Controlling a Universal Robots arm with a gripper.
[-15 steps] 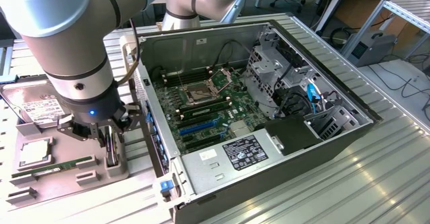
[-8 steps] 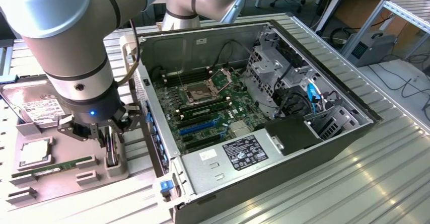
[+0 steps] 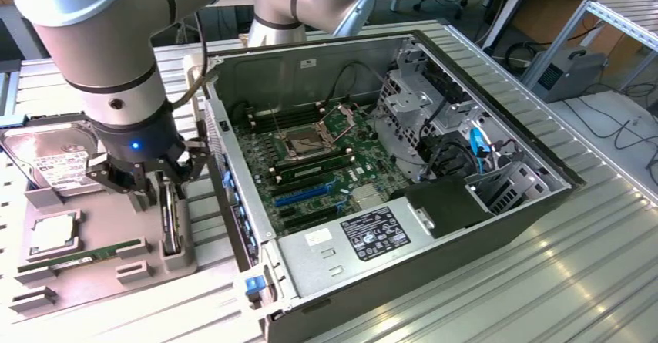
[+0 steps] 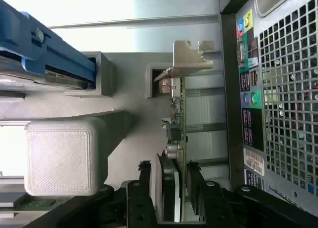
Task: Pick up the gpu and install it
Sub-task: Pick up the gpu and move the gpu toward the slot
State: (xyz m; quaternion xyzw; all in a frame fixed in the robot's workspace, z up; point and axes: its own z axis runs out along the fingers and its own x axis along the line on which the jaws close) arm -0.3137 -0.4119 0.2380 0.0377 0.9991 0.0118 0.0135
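Closest in, wrist view: your gripper [image 4: 169, 167] sits low over the gpu [image 4: 177, 119]. The fingers [image 4: 197, 190] are part open, one on each flat side of the card. Nothing is gripped; a thin gap seems to show on both sides, and I can't tell if there's contact.

The card stands on its long edge in a slot of the grey fixture tray [image 4: 134, 133], with its silvery bracket [image 4: 191, 56] at the end away from the fingers. Just beside it is the computer case [image 4: 278, 99], rear panel.

Exterior view: the gripper [image 3: 154, 193] is over the tray, on the exterior view's left of the case. The gpu [image 3: 169, 227] is upright in the slot nearest the case. Further out on the tray are the memory stick [image 3: 80, 255] and hard drive [image 3: 52, 166]. Beyond is the motherboard [image 3: 319, 166], bare inside the case, all on the ribbed worktop [image 3: 555, 281].

My read on the step: the pick, at the grasp, with install not begun. It calls for you to keep the card centred and squeeze squarely on its flat faces. A skewed close could tip it in the slot.
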